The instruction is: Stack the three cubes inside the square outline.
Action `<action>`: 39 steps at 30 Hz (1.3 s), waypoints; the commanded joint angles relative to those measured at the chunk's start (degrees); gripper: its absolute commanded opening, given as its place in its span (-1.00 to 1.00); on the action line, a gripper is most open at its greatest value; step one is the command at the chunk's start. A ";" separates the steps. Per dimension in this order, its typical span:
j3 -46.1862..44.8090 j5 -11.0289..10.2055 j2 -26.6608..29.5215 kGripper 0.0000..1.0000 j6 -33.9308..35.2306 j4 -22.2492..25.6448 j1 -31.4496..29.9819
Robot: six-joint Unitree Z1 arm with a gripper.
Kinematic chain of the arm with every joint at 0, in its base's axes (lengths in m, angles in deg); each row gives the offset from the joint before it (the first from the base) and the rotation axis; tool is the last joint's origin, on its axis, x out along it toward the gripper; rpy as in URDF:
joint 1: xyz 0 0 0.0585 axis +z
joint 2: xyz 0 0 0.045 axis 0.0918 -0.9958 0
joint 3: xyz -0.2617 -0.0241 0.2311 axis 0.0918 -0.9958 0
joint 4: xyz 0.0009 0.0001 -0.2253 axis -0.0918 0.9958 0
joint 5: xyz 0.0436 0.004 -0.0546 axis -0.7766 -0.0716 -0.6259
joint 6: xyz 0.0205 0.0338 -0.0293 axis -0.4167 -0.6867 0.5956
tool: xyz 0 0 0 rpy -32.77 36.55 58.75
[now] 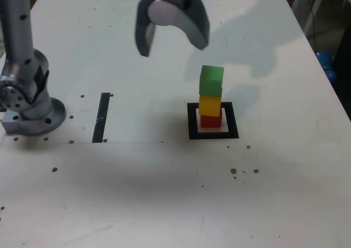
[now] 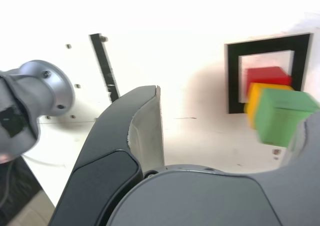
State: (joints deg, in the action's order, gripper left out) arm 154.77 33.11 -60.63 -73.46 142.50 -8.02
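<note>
I saw the gripper (image 1: 174, 44) raised with jaws spread and empty, while the green cube (image 1: 211, 80) topped the yellow cube (image 1: 210, 105) and red cube (image 1: 210, 120) inside the square outline (image 1: 213, 134).

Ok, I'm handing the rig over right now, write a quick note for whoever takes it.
Hand: open, empty, raised above the table, off to the exterior view's left of the stack.
Cubes: red cube at the bottom, yellow cube on it, green cube on top, standing inside the square outline.
Done: all three stacked.
Left: nothing apparent; just move the arm away.
</note>
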 commanded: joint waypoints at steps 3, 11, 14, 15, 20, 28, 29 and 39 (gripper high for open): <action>-5.62 -0.37 2.95 0.99 0.83 -0.95 0.16; -20.16 -0.05 6.73 0.99 2.64 -8.11 0.76; -27.13 0.62 8.54 0.99 2.98 -12.77 1.87; -28.98 0.81 8.97 0.99 3.01 -14.03 2.16; -35.74 1.97 9.59 0.99 2.83 -19.39 2.75; -41.99 4.95 8.97 0.98 1.98 -24.85 2.76; -42.53 5.25 8.94 0.98 1.93 -25.17 2.76; -45.01 6.99 8.89 0.98 1.18 -27.26 2.76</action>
State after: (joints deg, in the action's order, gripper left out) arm 109.79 39.98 -51.53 -72.13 115.30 -5.38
